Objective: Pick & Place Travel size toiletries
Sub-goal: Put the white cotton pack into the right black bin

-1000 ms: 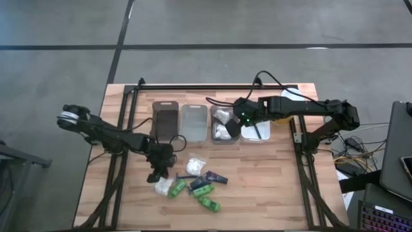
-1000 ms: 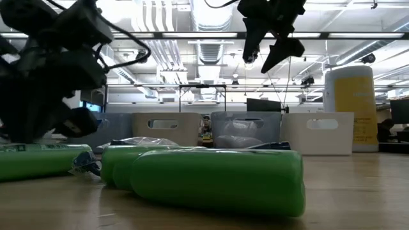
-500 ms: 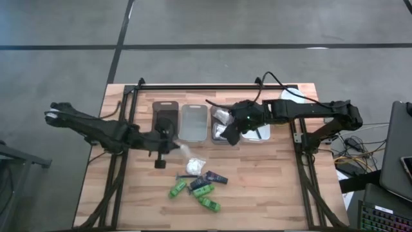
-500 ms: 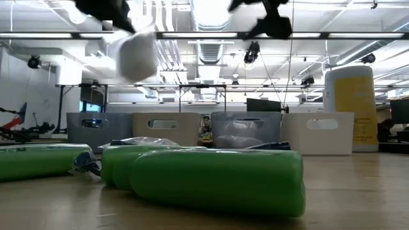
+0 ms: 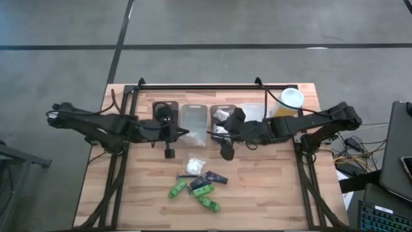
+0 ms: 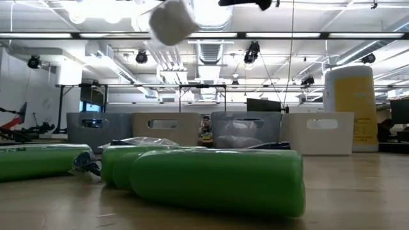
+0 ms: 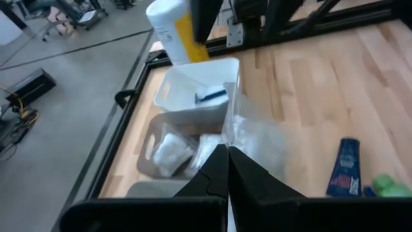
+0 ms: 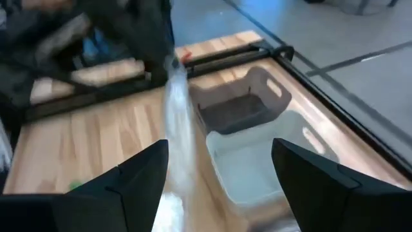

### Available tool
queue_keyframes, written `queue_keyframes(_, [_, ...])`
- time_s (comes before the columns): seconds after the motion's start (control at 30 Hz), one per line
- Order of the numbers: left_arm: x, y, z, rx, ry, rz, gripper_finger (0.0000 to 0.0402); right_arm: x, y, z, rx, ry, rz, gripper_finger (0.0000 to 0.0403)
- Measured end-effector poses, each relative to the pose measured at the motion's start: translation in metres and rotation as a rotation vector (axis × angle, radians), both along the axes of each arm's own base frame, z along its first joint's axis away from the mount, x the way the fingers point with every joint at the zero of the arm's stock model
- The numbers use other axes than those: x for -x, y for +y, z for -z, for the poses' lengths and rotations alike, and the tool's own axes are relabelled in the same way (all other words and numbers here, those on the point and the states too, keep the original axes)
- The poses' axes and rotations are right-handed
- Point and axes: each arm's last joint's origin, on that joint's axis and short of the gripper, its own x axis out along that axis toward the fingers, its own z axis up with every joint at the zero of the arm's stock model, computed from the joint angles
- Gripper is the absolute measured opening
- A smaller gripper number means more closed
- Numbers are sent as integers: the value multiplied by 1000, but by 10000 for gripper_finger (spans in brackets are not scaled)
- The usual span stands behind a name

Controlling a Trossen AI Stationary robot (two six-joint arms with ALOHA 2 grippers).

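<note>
My left gripper (image 5: 180,133) is shut on a clear crinkly packet (image 5: 192,136), held high over the table near the clear tray (image 5: 194,121). In the low view the packet (image 6: 172,22) shows as a white lump near the top. My right gripper (image 8: 219,174) stands open, pointing at the packet (image 8: 177,122) from the table's right, and touches nothing. Other toiletries lie on the wood nearer the front: a white packet (image 5: 195,165), green bottles (image 5: 177,189), and a dark tube (image 5: 215,177). My left gripper pinches one end of the packet (image 7: 232,136) between its two shut fingers (image 7: 215,174). The fingers come slanting from the table's left, tipped a little downward. The packet sticks out ahead of the fingertips, lifted clear of table and trays.
Along the far side stand four trays in a row: a dark one (image 5: 165,111), the clear one, a grey one holding white packets (image 7: 170,151), and a white one (image 7: 193,90). A yellow cylinder with a white cap (image 5: 291,100) stands at the far right. Bare wood lies at the front right.
My left gripper has lifted the packet off the table from beside the green bottles, carried it up and toward the far edge, and tipped from pointing down to nearly level. My right gripper has risen over the grey tray, moving slightly toward the near edge and left, toward the packet.
</note>
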Motion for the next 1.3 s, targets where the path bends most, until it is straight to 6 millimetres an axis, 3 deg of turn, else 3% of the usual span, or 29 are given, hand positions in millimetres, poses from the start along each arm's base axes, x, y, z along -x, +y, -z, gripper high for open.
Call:
queue_keyframes(0.2, [-31,-2,0,-22,35,32,0,-18,4,6,-49,-43,-29,284])
queue_keyframes(0.4, [-42,-4,-11,-41,10,68,0,-20,4,11,-45,16,-28,280])
queue_keyframes(0.57, [-41,-3,-13,-40,3,76,0,-17,0,11,-55,41,-4,207])
queue_keyframes(0.73, [-44,-3,-12,-22,-8,77,11,-17,-8,10,-53,45,16,82])
queue_keyframes(0.83, [-44,-3,-11,-8,-10,44,46,-16,-14,13,-45,83,39,23])
queue_keyframes(1.1, [-29,7,-9,-27,28,-206,194,-6,-41,30,-109,214,211,11])
queue_keyframes(1.3, [-17,8,-4,78,84,-246,271,4,-84,76,-247,287,391,10])
